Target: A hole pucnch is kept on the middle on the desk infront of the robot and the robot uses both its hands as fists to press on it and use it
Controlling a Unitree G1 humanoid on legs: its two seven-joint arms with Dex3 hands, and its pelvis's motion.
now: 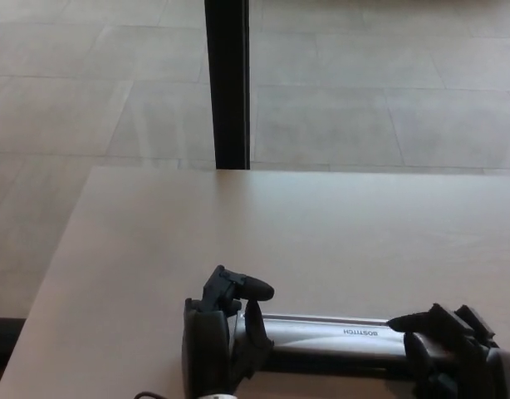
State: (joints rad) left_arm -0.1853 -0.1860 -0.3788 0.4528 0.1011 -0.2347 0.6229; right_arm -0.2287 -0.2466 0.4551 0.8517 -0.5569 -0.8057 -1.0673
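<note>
partly hidden hole punch (pixel 334 334) beneath left hand (pixel 224 332), right hand (pixel 450 357)

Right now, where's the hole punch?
Head view: the hole punch lies crosswise at the desk's near edge, bottom centre, between the left hand and the right hand.

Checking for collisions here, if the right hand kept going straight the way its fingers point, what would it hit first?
The right hand points along the hole punch toward the left hand. It would likely slide over the silver handle and meet the left hand first, though depth is unclear.
</note>
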